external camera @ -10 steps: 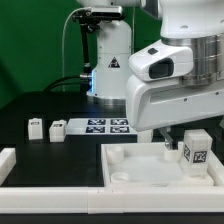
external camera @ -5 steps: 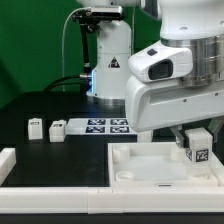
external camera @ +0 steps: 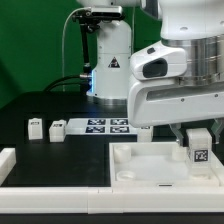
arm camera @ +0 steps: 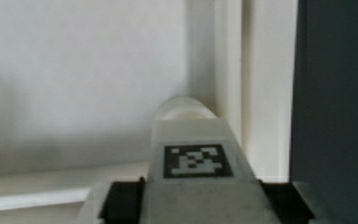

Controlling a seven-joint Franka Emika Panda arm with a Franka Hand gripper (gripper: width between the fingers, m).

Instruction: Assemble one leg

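Observation:
My gripper (external camera: 198,138) is shut on a leg (external camera: 200,151), a stubby white block with a black-and-white tag facing the camera. It holds the leg upright just above the near right corner of the large white tabletop (external camera: 125,172) with the raised rim. In the wrist view the leg (arm camera: 197,140) sticks out between the dark fingers (arm camera: 133,201), its tip near the tabletop's rim (arm camera: 247,60). Whether the tip touches the tabletop is not visible. Two more legs (external camera: 35,128) (external camera: 57,129) stand on the black table at the exterior view's left.
The marker board (external camera: 108,126) lies behind the tabletop near the robot base. A white rail (external camera: 50,176) runs along the front edge, with a white block (external camera: 6,158) at the far left. The black table (arm camera: 336,100) shows beside the tabletop's rim.
My gripper has closed on the leg. The other legs have not moved.

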